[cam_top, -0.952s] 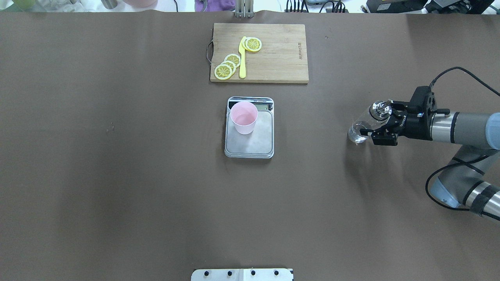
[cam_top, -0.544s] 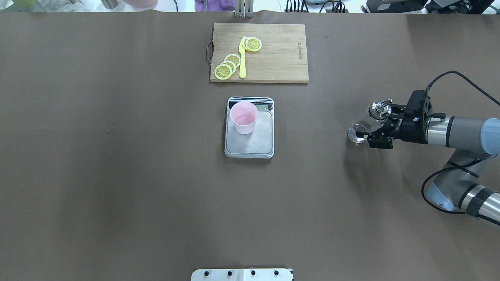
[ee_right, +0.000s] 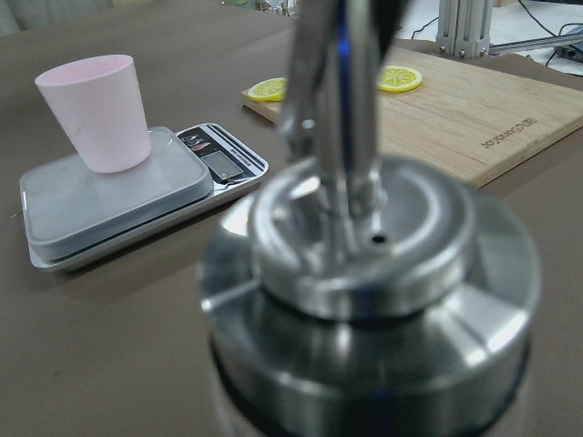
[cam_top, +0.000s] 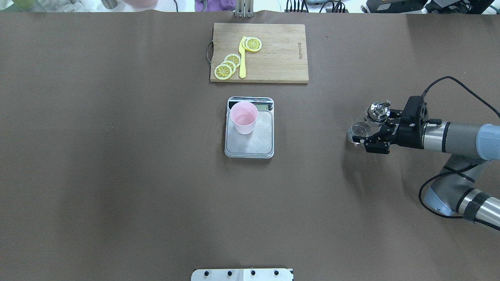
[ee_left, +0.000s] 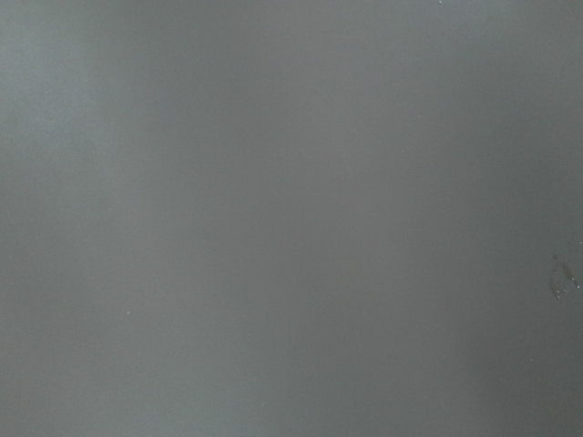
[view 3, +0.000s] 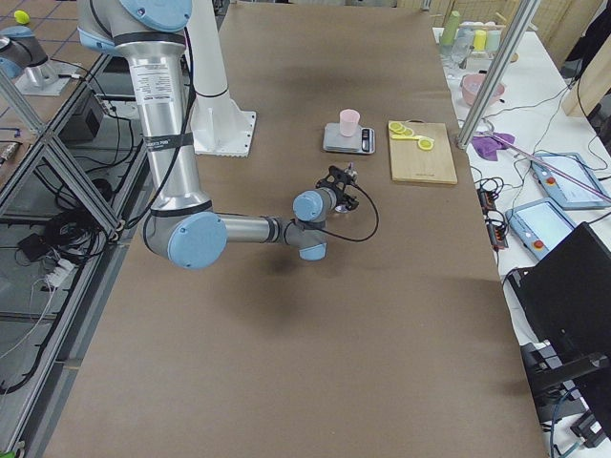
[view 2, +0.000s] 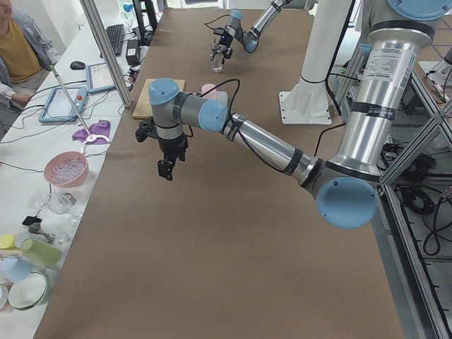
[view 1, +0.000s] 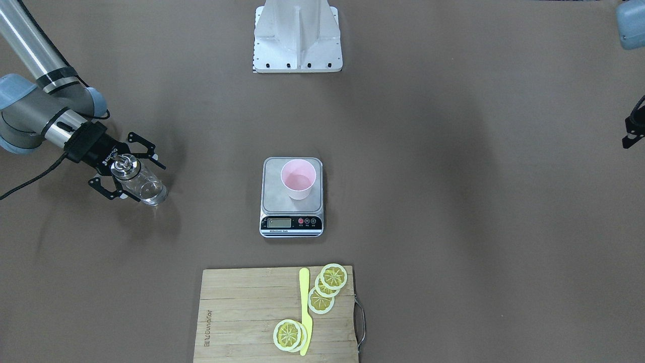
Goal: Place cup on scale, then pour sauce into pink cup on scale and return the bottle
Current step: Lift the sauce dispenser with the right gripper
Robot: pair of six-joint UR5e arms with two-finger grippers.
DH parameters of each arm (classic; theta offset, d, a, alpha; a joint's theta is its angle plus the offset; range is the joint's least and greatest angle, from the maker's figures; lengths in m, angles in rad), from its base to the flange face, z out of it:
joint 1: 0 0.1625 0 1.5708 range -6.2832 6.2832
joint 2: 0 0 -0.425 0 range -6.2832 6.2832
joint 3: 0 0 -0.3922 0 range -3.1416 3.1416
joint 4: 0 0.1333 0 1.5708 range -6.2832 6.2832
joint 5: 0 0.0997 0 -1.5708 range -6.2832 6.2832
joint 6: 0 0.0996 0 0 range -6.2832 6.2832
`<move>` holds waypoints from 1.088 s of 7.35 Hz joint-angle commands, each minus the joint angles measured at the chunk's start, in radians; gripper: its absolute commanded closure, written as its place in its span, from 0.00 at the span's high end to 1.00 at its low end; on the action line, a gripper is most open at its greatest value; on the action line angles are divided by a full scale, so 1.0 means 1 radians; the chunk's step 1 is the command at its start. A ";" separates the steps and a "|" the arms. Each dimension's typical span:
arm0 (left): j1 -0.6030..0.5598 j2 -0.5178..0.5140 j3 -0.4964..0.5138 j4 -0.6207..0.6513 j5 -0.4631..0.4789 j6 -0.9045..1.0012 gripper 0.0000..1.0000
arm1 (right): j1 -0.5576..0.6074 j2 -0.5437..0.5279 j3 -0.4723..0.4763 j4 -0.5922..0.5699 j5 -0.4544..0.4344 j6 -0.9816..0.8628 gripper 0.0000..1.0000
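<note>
The pink cup (view 1: 298,179) stands upright on the silver scale (view 1: 291,201), toward its display end; it also shows in the overhead view (cam_top: 243,117) and the right wrist view (ee_right: 96,109). The clear glass bottle (view 1: 146,189) with its metal spout stands on the table far to the robot's right, also seen from overhead (cam_top: 361,128). My right gripper (view 1: 142,180) is open, one finger on each side of the bottle and apart from the glass. The left gripper (view 2: 166,169) hangs above bare table far to the left; it is open.
A wooden cutting board (cam_top: 273,58) with lemon slices and a yellow knife (cam_top: 242,58) lies beyond the scale. A white stand's base plate (view 1: 297,40) is at the near table edge. Brown table covering (cam_top: 117,175) spreads around the scale.
The right gripper's fingers have begun to close around the bottle and the wrist has shifted slightly toward the robot. The bottle stays standing in place. Cup and scale have not moved.
</note>
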 commanded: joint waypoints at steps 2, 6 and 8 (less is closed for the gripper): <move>-0.001 0.000 0.000 0.000 0.000 0.000 0.98 | 0.001 0.002 -0.008 0.001 -0.005 0.001 0.71; -0.001 -0.003 -0.003 0.001 0.000 -0.002 0.98 | 0.002 0.003 -0.005 0.019 -0.005 0.042 0.00; -0.001 -0.003 -0.003 0.001 0.000 -0.002 0.97 | 0.002 0.020 0.004 0.022 -0.004 0.050 0.00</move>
